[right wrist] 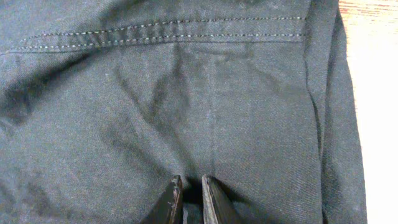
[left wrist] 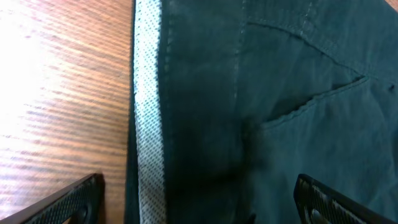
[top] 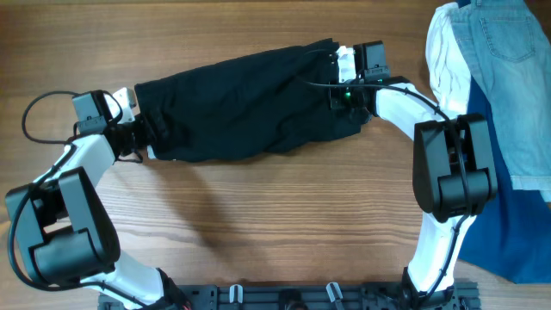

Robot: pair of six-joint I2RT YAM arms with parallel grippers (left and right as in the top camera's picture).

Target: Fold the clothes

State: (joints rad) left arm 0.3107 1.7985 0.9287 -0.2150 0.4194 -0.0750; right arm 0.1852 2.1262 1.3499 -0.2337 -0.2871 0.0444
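Observation:
The black garment lies stretched across the table between my two grippers. My left gripper is at its left end. In the left wrist view that gripper is open, its fingers straddling the waistband edge with the whitish-grey lining, one finger over wood and one over black fabric. My right gripper is at the garment's right end. In the right wrist view its fingers are pressed together on a pinch of the black fabric, just below a stitched seam.
A light-blue denim piece over a white cloth lies at the far right, with a bright blue cloth under and below it. Bare wooden table shows in front of the garment.

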